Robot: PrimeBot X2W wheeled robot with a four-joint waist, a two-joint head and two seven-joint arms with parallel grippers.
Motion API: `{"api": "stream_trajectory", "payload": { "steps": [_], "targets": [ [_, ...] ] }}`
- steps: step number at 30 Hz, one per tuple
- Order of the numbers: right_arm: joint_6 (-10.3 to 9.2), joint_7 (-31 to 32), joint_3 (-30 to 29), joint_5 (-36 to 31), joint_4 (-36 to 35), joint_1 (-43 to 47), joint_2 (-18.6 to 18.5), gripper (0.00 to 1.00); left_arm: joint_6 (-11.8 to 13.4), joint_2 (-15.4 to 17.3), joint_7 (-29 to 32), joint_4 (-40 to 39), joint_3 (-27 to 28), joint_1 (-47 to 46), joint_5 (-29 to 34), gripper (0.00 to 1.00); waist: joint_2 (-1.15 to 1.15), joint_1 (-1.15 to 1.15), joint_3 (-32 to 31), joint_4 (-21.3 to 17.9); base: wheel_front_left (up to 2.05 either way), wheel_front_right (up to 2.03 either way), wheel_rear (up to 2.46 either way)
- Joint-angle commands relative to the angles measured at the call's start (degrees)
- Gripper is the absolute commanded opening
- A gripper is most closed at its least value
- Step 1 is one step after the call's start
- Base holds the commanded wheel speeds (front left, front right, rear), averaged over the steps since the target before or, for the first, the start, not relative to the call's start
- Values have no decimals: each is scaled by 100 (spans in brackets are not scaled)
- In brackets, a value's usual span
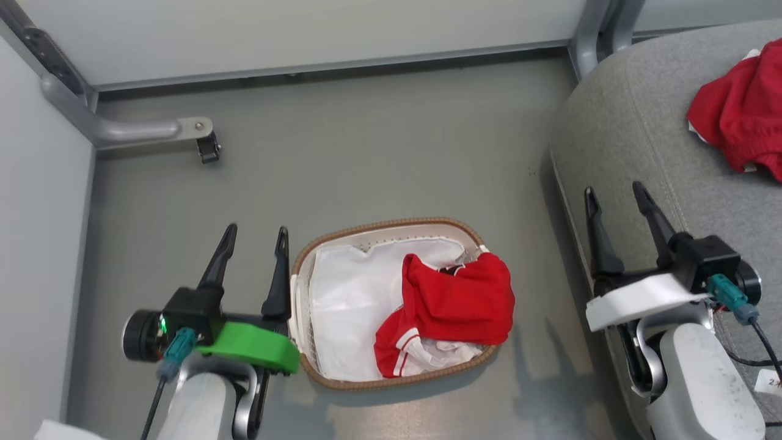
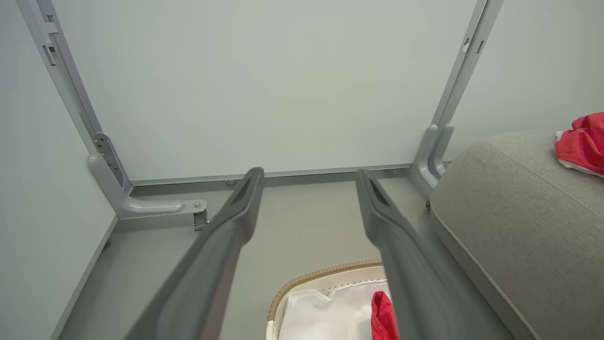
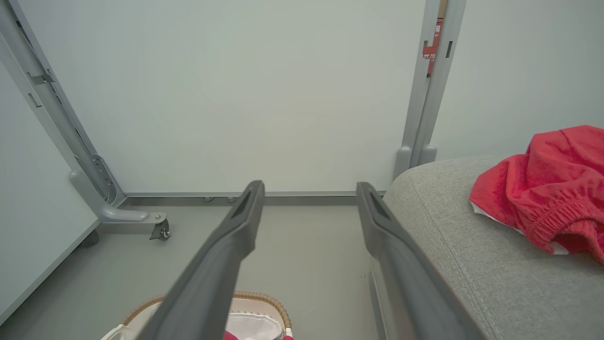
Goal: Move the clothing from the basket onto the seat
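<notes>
Clothing lies in two places. One red garment (image 1: 455, 305) with white trim is bunched in the right half of the basket (image 1: 391, 225), and its folds spill over the right rim. It rests on the white liner sheet (image 1: 351, 299), which shows bare across the basket's left half. The basket stands on the grey floor (image 1: 366, 140), near the foot of the seat (image 1: 629, 122) but apart from it. A second red garment (image 1: 742, 113) lies crumpled on top of the seat, toward the right edge of the head view. A strip of white shows at its lower edge in the right wrist view. The left hand (image 1: 256, 229) is just beside the basket's left rim with its two dark fingers spread apart and nothing between them. Whether the nearer finger touches the rim cannot be told. The right hand (image 1: 614, 187) is at the seat's rounded left edge, also with its fingers apart and empty, well clear of the garment on the cushion. Both hands point toward the pale wall panel (image 1: 305, 30) at the back. A grey metal frame leg (image 1: 159, 129) with a small caster stands on the floor at the left.
</notes>
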Motion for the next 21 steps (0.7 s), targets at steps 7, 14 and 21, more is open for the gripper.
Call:
{"api": "stream_trajectory", "payload": {
  "steps": [7, 14, 21],
  "targets": [
    [-8, -11, 61, 71, -426, -718, -18, 100, -203, 106, 127, 849, -620, -1494, 433, 100, 0, 0, 1618, -738, 0, 0, 0],
    [-8, -11, 71, 163, -816, -1171, -16, 100, -278, 77, 282, 2157, -1209, -2573, 616, 100, 0, 0, 2531, -1261, 0, 0, 0],
    [-8, -11, 119, 317, -1270, -1378, -13, 100, -297, 30, 466, 3490, -1549, -3332, 639, 100, 0, 0, 3189, -1716, 0, 0, 0]
  ]
}}
